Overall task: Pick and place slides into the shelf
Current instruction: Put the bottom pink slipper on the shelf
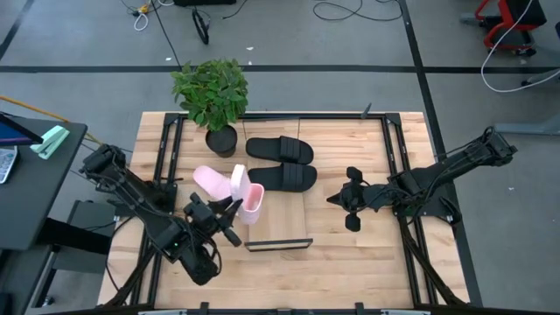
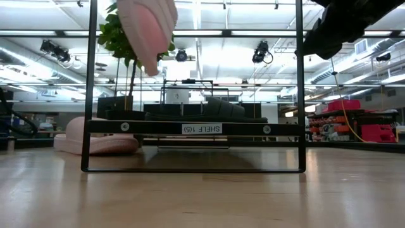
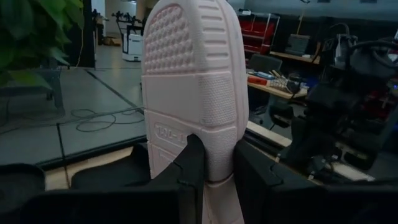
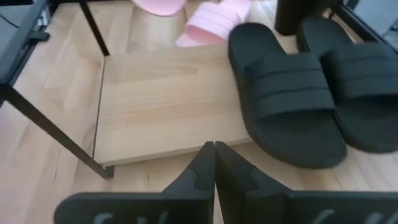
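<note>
left gripper [image 3: 210,163] clamped on the edge of a pink slide [image 3: 196,93], fingers [image 3: 189,168] pinching it from both sides. sole turned toward the wrist camera, ribbed and dotted tread showing, raised lettering near the grip too blurred to read. held upright above the near left part of the shelf [image 1: 284,229], seen from above as a pale block [image 1: 252,203] beside the gripper [image 1: 234,213]. from table height, hanging in the air inside the black frame, clear of the board.

second pink slide [image 1: 213,182] lying flat just off the shelf's left edge, close to the held one. two black slides [image 1: 282,162] lying side by side on the far part of the board. white tag on the shelf's front bar [image 2: 202,128] reading "shelf 1(5)", as far as legible. potted plant [image 1: 213,96] at the far end, beside the black pair.

right gripper [image 4: 214,163] pressed fully together, empty, hovering to the right of the shelf over the table [image 1: 350,262].
</note>
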Motion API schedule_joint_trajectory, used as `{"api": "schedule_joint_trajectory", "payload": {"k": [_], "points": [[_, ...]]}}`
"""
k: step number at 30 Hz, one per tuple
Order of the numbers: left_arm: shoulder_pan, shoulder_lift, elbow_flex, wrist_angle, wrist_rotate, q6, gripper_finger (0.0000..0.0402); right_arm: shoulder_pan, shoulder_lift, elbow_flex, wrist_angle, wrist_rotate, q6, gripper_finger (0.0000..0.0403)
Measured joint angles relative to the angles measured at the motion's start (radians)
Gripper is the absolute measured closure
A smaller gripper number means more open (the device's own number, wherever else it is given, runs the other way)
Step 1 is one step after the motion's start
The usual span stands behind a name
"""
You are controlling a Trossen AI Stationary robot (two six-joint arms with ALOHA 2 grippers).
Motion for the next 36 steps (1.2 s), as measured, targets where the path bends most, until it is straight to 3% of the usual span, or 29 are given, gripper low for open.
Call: {"api": "schedule_joint_trajectory", "payload": {"k": [9,22,36], "points": [[0.019,0.088,-0.002,0.185,0.002,0.009,0.0338,0.0,-0.001,0.0,0.051,-0.068,-0.112,0.0391],[0.138,0.124,0.16,0.408,-0.005,0.421,0.034,0.0,-0.002,0.0,0.051,-0.129,-0.235,0.0391],[0.221,0.312,0.38,0.422,0.0,0.253,0.034,0.0,-0.031,0.0,-0.076,-0.131,-0.304,0.0391]]}}
